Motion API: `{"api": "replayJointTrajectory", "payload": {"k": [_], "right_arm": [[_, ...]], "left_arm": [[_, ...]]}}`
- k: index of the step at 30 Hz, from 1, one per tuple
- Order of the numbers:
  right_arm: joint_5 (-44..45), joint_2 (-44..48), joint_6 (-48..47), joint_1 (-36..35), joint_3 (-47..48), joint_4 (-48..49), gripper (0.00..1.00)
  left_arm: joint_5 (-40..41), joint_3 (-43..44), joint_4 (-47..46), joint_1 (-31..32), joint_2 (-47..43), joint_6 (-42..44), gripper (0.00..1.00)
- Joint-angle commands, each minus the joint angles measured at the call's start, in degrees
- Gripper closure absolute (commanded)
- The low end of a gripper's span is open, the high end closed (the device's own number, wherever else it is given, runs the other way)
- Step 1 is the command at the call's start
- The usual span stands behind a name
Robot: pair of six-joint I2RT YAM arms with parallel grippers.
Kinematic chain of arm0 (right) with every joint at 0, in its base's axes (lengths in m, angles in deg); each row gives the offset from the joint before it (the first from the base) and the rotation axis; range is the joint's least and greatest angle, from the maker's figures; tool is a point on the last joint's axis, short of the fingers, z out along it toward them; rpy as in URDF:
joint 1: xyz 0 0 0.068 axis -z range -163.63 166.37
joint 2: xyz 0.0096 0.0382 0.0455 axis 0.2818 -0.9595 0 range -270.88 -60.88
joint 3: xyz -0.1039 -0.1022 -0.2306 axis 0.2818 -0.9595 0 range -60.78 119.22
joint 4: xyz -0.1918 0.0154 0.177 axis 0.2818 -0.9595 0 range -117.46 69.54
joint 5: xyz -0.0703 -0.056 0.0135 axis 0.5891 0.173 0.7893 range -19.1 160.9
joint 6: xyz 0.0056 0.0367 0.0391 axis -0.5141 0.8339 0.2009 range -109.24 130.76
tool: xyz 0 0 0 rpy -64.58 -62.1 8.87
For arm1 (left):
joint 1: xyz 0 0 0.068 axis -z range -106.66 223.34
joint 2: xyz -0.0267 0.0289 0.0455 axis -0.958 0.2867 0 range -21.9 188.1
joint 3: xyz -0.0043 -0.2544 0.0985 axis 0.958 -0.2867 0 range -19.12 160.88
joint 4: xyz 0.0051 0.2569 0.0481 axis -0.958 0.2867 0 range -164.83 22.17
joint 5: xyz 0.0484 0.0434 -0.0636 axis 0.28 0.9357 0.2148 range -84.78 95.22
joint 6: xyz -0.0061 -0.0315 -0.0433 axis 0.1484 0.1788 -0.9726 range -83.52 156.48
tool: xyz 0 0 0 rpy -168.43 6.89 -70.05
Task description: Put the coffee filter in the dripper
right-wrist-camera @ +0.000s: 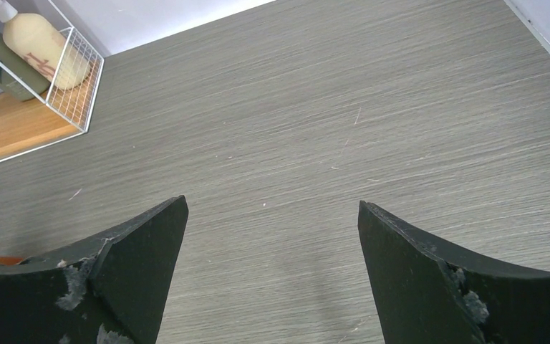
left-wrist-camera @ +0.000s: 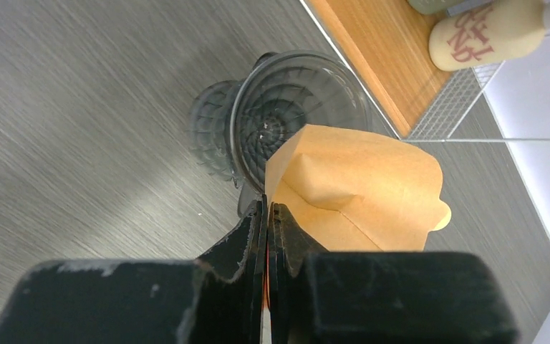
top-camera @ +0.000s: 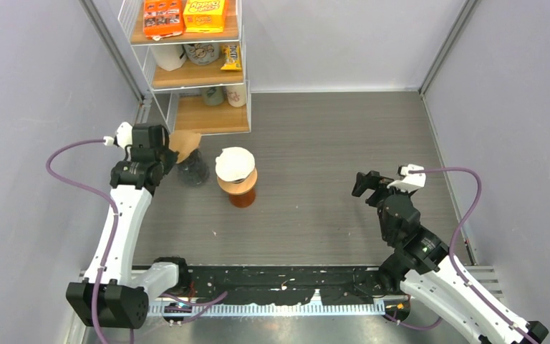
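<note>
A brown paper coffee filter (top-camera: 185, 143) (left-wrist-camera: 362, 190) is pinched at its edge by my left gripper (top-camera: 172, 152) (left-wrist-camera: 267, 204), which is shut on it. The filter hangs just above and beside the dark, ribbed, see-through dripper (top-camera: 194, 171) (left-wrist-camera: 293, 107), which stands on the table in front of the shelf. The filter's near corner overlaps the dripper's rim in the left wrist view. My right gripper (top-camera: 362, 183) (right-wrist-camera: 272, 208) is open over bare table at the right, far from both, with nothing between its fingers.
A second dripper holding a white filter sits on a brown cup (top-camera: 236, 176) just right of the dark dripper. A white wire shelf rack (top-camera: 193, 72) with boxes, cups and a cream bottle (left-wrist-camera: 487, 32) (right-wrist-camera: 43, 46) stands behind. Walls close in on both sides.
</note>
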State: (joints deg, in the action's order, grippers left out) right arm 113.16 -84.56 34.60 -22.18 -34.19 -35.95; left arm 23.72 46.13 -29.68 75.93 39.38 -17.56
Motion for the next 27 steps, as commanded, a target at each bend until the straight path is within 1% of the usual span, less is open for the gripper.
{"api": "replayJointTrajectory", "payload": {"k": [1, 3, 8, 12, 17, 19, 20, 22, 24, 27], "right_arm": [[0.78, -0.59, -0.83, 0.02, 2.41, 1.52, 0.05], [0.84, -0.57, -0.8, 0.08, 2.33, 1.56, 0.04], [0.93, -0.73, -0.88, 0.02, 2.35, 1.6, 0.05], [0.91, -0.74, -1.09, 0.05, 2.4, 1.6, 0.04], [1.66, -0.34, -2.15, 0.09, 2.72, 1.67, 0.05], [2.88, -0.39, -2.57, 0.06, 3.67, 1.04, 0.05], [3.02, -0.26, -2.61, 0.05, 3.92, 0.32, 0.05], [2.6, -0.08, -2.72, 0.02, 3.92, 0.32, 0.05], [2.47, 0.16, -3.07, -0.01, 3.66, 0.64, 0.05], [2.65, 0.21, -3.81, 0.05, 3.81, 0.79, 0.04]], "left_arm": [[3.85, -0.08, -2.77, -0.3, 0.25, -4.47, 0.9], [4.16, 0.15, -1.94, -0.31, 1.17, -5.45, 0.9], [3.02, -0.52, -3.27, -0.36, 2.61, -6.39, 0.9], [1.7, -0.04, -4.67, -0.36, 3.12, -3.22, 0.92], [0.28, 3.84, -5.52, -0.41, 3.63, 9.34, 0.93], [-1.27, 7.07, -2.18, -0.75, 5.58, 13.59, 1.0], [-2.64, 8.55, -0.31, -1.08, 6.48, 15.45, 1.0], [-6.0, 10.23, 1.53, -1.83, 8.11, 18.73, 1.0], [-12.02, 11.56, 1.8, -3.84, 9.76, 23.16, 1.0], [-20.25, 15.5, 5.01, -6.12, 13.25, 31.22, 1.0]]}}
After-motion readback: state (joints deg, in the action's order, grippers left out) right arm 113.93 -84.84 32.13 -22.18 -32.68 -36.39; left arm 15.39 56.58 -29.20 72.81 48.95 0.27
